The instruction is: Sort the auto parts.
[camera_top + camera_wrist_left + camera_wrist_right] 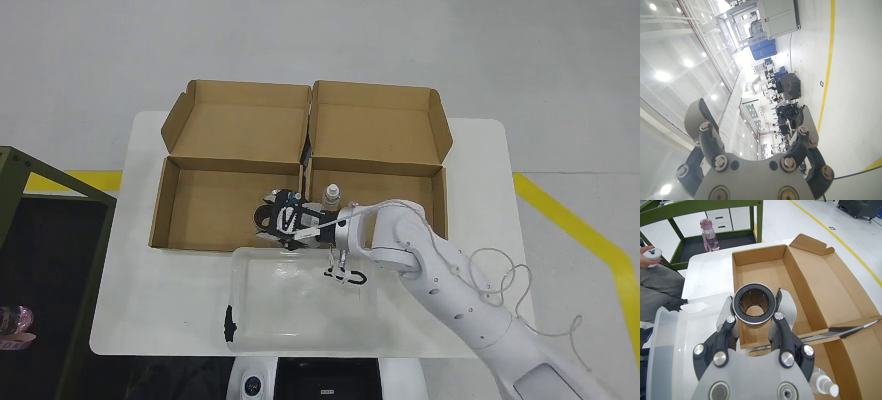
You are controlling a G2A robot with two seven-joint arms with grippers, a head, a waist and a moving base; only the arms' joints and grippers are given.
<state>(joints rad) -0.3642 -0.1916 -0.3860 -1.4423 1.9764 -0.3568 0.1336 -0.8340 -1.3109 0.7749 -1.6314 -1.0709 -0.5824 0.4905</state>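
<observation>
Right wrist view: the right gripper point(755, 302) clamps a metal bearing point(755, 324) over the inside of the left cardboard box point(762, 279), by the far edge of the table point(130, 300); the left gripper point(753, 111) stands wide.

Our right arm point(450, 290) is white, built of rounded, glossy segments with small dark dots along the casing. A thin white cable point(515, 268) loops beside it. The right jaws grow from a pale grey plate point(753, 376) with a curved edge and two round recessed fittings. Black link bars point(783, 330) are pinned to the plate with bright silver round-headed screws point(787, 357). The pale shells at the tips are lined with black ribbed pads point(779, 296). The left jaws are of the same build, though we find their screws and two recessed bolts brass-toned. A thin black cable point(857, 173) trails past that plate's edge.
</observation>
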